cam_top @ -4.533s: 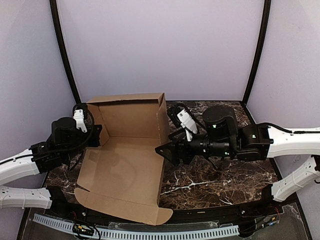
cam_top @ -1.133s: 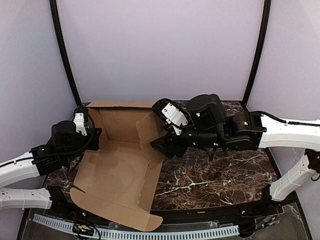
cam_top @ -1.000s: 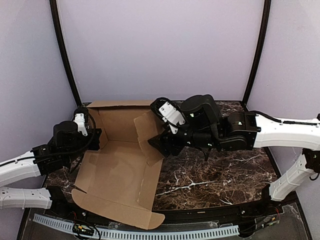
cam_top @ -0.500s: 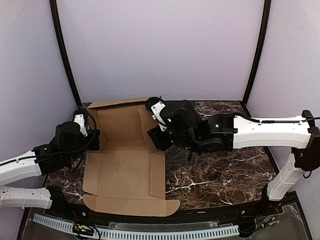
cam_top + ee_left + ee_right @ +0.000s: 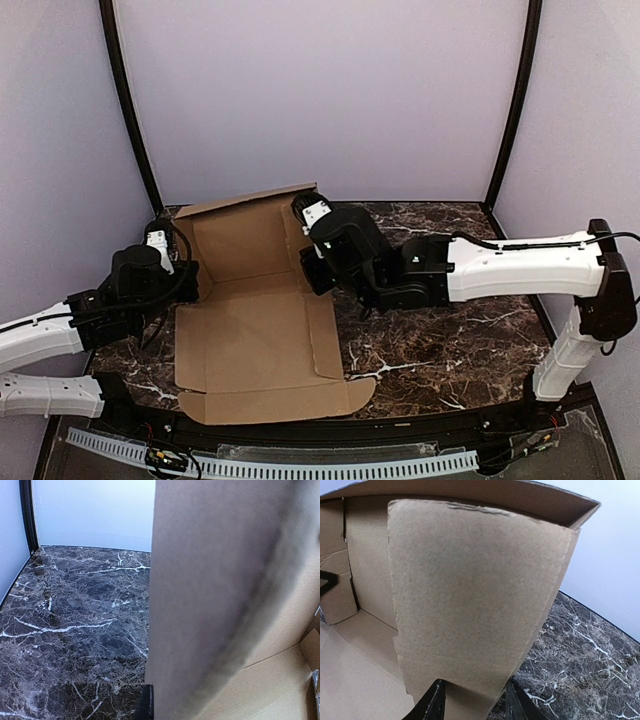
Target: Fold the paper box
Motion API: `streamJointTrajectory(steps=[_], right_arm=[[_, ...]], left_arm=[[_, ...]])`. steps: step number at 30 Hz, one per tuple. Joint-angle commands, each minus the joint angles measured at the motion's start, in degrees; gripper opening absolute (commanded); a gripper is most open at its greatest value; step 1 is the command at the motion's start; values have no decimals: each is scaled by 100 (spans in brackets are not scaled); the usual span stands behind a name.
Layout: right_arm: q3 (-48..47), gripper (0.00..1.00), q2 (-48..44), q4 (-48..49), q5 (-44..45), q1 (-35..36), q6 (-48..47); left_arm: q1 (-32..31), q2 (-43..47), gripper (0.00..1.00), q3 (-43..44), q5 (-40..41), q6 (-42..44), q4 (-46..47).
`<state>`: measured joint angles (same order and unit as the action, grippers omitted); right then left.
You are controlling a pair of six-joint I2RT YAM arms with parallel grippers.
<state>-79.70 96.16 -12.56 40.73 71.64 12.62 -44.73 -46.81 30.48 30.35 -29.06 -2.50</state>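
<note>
The paper box (image 5: 255,330) is a brown cardboard sheet lying mostly flat, with its back wall (image 5: 240,235) raised. My left gripper (image 5: 180,272) is shut on the upright left flap (image 5: 215,605). Only one black finger (image 5: 146,705) shows against the card; the other is hidden behind it. My right gripper (image 5: 314,268) sits at the back right corner. Its jaws (image 5: 475,705) stand apart, with the raised right flap (image 5: 475,595) face-on between the fingertips (image 5: 434,704). The back wall (image 5: 365,550) shows behind that flap.
The box rests on a dark marble table (image 5: 450,350). Two black frame posts (image 5: 512,110) rise at the back corners before lavender walls. A ribbed cable rail (image 5: 300,468) runs along the near edge. Bare marble (image 5: 75,620) lies left of the box.
My right gripper has moved left and back to the box's rear right corner, jaws narrowing round the flap. The right flap is still raised and the front flap still flat. The left arm barely moved.
</note>
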Motion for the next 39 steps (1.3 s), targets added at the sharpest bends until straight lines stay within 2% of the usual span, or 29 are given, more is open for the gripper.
streamJointTrajectory(steps=[1, 11, 15, 27, 32, 39], right_arm=[[343, 39, 122, 914, 134, -172, 23], [998, 38, 181, 2036, -85, -563, 183], [1210, 46, 159, 2312, -77, -662, 189], [1595, 50, 105, 2567, -198, -883, 195], [1827, 55, 94, 2742, -91, -967, 202], [2141, 53, 137, 3294, -13, -1072, 142]], left_arm=[[-80, 3, 1, -79, -532, -180, 510], [-116, -406, 1, -249, -553, -221, 824], [-203, -533, 1, -216, -562, -199, 891], [-495, -542, 1, -132, -425, -169, 888], [-522, -627, 1, -213, -371, -175, 1002], [-712, -647, 1, -599, -260, 101, 1678]])
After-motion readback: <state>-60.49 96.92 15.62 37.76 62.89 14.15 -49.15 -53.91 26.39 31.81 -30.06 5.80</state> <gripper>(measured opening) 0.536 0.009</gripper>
